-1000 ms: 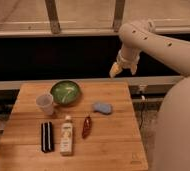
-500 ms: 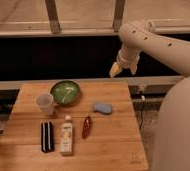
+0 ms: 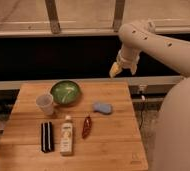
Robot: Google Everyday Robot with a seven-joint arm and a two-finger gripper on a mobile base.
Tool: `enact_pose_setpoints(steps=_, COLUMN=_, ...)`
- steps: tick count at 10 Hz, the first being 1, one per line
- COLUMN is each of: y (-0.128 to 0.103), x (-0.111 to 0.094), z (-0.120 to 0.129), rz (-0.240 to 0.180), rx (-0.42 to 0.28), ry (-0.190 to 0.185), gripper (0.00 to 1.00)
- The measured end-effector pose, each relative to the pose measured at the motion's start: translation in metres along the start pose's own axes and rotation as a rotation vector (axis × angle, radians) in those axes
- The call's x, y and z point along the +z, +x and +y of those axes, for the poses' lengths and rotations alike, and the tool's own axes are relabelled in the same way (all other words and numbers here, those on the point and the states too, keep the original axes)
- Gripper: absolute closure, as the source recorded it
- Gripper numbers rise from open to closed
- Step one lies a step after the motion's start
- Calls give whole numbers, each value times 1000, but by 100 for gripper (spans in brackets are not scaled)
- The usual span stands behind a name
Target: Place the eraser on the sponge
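So, eraser: you see it (image 3: 47,136) lying flat on the wooden table (image 3: 113,147), near the front left, just beside the white bottle (image 3: 67,135).
Sponge: it (image 3: 102,108) sits right of centre with nothing on top, well apart from the eraser; the bottle and a dark red pepper-shaped thing (image 3: 87,127) lie between them.
Gripper: it (image 3: 116,70) hangs in the air beyond the table's far edge, above and behind the sponge, fingers spread and holding nothing.
Done: the eraser is not on the sponge.
Left: by my judgement, you have the whole carry ahead, from grasping the eraser to setting it on the sponge.
Surface: pale wood planks, also bearing a green bowl (image 3: 65,92) and a white cup (image 3: 45,104) at the back left.
Room: a dark recess runs behind the table, with pale rails above.
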Motion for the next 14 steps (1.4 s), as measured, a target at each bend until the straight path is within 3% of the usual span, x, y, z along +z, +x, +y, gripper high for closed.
enact_pose_setpoints(steps=3, y=-5, x=1, z=38, rz=-28, rx=-44, ry=-97, gripper=32)
enact_pose_setpoints(steps=6, y=-20, x=9, z=119, rz=-21, rx=-176, ry=-170, gripper=32)
enact_pose_setpoints(steps=8, y=-16, x=15, z=186, rz=10, rx=-297, ry=-226, gripper=32)
enact_pose_setpoints(steps=14, y=-16, x=15, z=182, rz=11, rx=-296, ry=-220, gripper=32)
